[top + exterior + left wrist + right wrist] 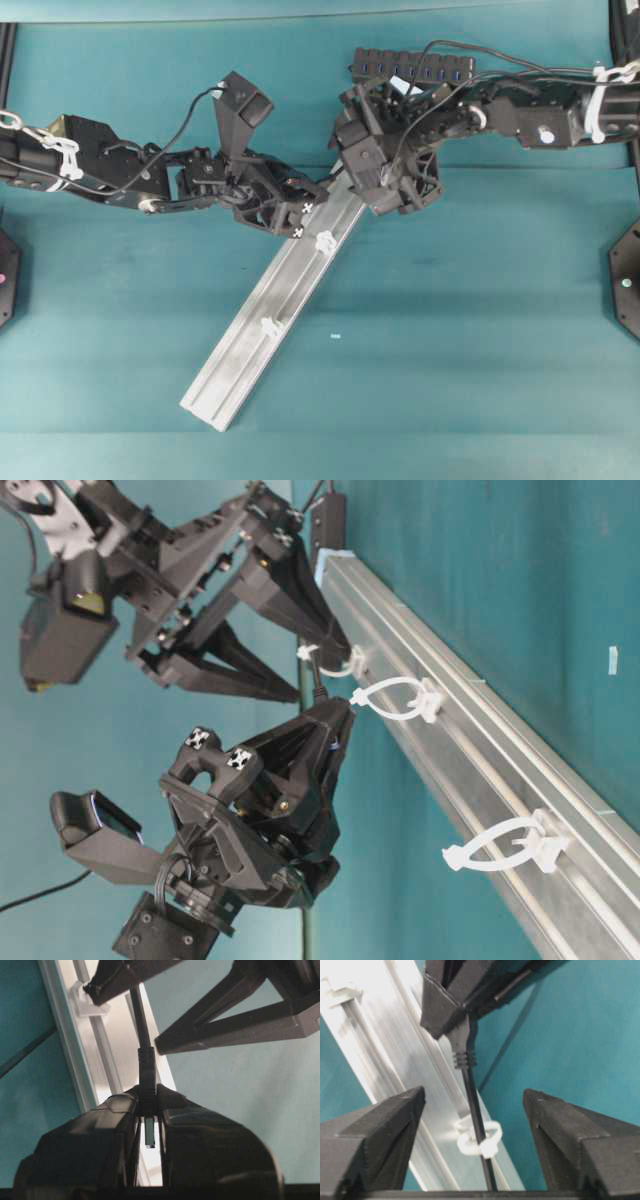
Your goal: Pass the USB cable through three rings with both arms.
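While two rings (270, 325) (325, 241) stand unthreaded on the near stretch of the silver rail (240, 360), the left claw (310, 205) is pinched tight on the plug of the USB cable (141, 1030) beside the rail's left edge. Beyond it the cord runs through the far ring (479, 1141), with the right claw (475, 1125) spread wide around it, gripping nothing. Farthest back on the teal worktop (480, 330) lies the black hub (415, 66).

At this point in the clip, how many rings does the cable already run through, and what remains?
Done: the cable runs through the first ring, as the right wrist view shows. In hand: the left end effector is shut on the plug just past that ring, while the right end effector stands open around the cord. Left: the middle ring and the last ring on the rail are empty.
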`<move>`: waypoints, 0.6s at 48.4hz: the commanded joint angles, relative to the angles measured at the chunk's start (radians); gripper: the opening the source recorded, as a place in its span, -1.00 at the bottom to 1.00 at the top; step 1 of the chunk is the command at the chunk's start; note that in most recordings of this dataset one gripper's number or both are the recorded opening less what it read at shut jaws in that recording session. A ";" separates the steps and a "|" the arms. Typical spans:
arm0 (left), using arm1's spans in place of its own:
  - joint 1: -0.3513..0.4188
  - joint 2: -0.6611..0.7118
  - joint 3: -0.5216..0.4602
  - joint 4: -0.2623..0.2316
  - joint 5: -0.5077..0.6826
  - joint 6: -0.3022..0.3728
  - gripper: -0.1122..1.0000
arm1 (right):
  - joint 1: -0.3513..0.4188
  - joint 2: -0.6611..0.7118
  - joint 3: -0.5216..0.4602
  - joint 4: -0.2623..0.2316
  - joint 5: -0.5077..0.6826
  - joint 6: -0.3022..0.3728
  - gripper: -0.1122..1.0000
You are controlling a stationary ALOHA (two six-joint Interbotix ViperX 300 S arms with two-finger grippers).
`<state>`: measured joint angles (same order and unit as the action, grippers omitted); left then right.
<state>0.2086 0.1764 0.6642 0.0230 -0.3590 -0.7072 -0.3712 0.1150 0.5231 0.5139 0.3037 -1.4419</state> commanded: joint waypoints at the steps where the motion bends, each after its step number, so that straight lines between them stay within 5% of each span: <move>1: -0.006 -0.025 -0.014 0.005 -0.008 0.003 -0.67 | 0.006 0.008 -0.012 -0.008 -0.017 0.008 0.57; 17: -0.006 -0.023 -0.015 0.005 -0.006 0.003 -0.67 | 0.014 0.023 -0.041 -0.041 0.038 0.009 -0.65; 29: -0.005 -0.025 -0.020 0.005 -0.008 0.003 -0.67 | 0.014 0.023 -0.044 -0.041 0.078 0.009 -0.67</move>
<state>0.2071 0.1764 0.6642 0.0230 -0.3590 -0.7072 -0.3651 0.1381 0.4878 0.4725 0.3804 -1.4419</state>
